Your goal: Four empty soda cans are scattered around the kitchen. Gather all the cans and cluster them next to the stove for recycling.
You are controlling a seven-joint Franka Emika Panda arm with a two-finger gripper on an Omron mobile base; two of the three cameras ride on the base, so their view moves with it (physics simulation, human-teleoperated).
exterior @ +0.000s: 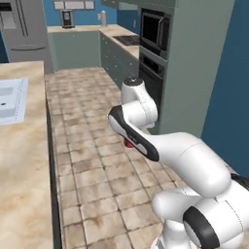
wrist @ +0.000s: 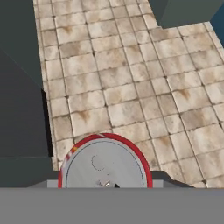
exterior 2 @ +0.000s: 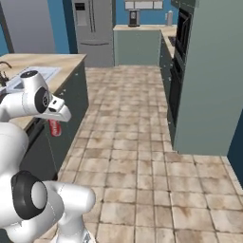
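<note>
Arm pose: the white arm is folded over the tan tiled floor (exterior: 97, 180), with the forearm angled down and the hand carried above the aisle between the island and the oven column.
Gripper (wrist: 107, 186): it is seen closed on a soda can (wrist: 105, 164); the silvery top and red rim of the can fill the space between the finger tips in the hand view, and the jaws are parted only by the can's width.
Can, position: the red can is held clear of the floor; a sliver of red is seen under the forearm in the left base view (exterior: 128, 144), and the can body hangs below the hand in the right base view (exterior 2: 55, 127), just beside the dark island cabinet face.
Stove (exterior: 127, 40): a black cooktop is seen set in the far counter, well apart from the held can.
Surroundings: an island counter (exterior: 24, 165) with a white sink (exterior: 10, 99) lies to the arm's left; a grey-green column with built-in ovens (exterior: 154, 53) stands to its right; a steel refrigerator (exterior 2: 94, 28) stands at the far end.
Obstruction: the aisle floor ahead is shown open between the island and the oven column.
Hidden or unclear: the fingers are largely covered by the can and the arm; small items on the far counter are too small to be identified.
</note>
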